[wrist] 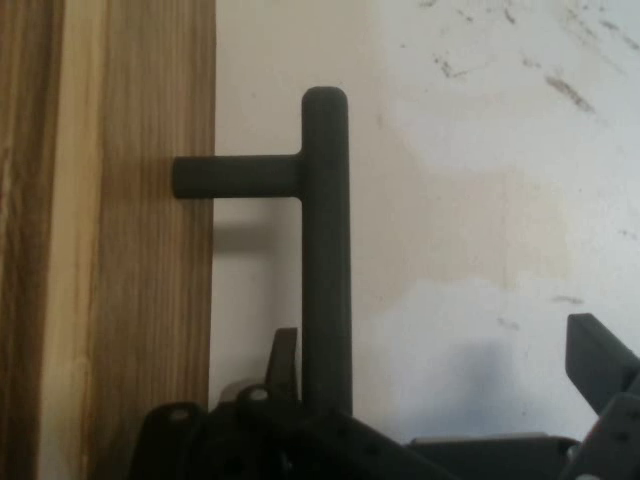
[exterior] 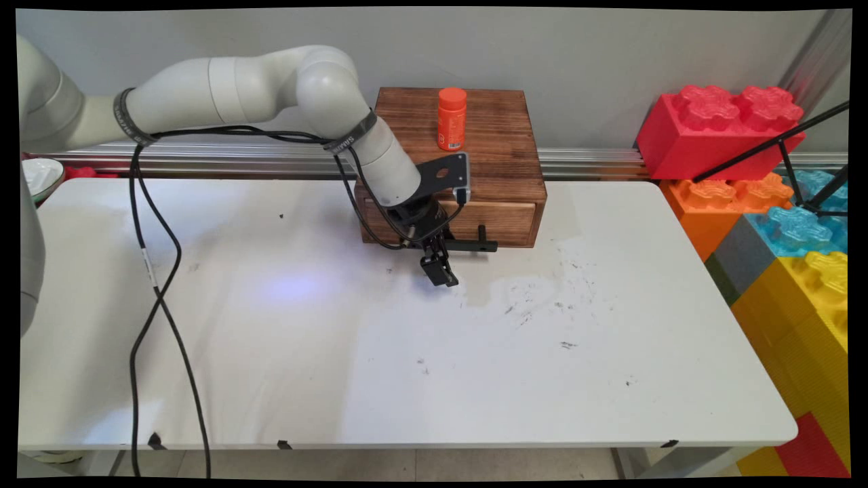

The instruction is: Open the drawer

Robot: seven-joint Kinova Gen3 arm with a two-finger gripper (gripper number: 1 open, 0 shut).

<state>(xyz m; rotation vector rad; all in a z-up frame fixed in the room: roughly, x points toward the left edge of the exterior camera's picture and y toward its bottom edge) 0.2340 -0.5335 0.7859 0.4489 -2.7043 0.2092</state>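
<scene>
A dark wooden box (exterior: 498, 146) stands at the table's far edge with an orange bottle (exterior: 451, 118) upright on its top. Its light-fronted drawer (exterior: 505, 220) looks closed and carries a black T-bar handle (exterior: 480, 245). My gripper (exterior: 441, 266) hangs low in front of the drawer at the handle's left end. In the hand view the gripper (wrist: 440, 345) is open, and the handle bar (wrist: 326, 250) runs between the fingers, close against the left finger (wrist: 284, 360). The right finger (wrist: 600, 355) stands well apart from the bar. The drawer front (wrist: 130, 250) fills the left side.
Big toy bricks are stacked off the table's right end: red (exterior: 719, 129), orange (exterior: 729, 196), blue (exterior: 800, 227), yellow (exterior: 807, 298). A black tripod leg (exterior: 766, 150) crosses them. A white bowl (exterior: 39, 176) sits at the far left. Black cables (exterior: 157, 285) hang over the table's left part.
</scene>
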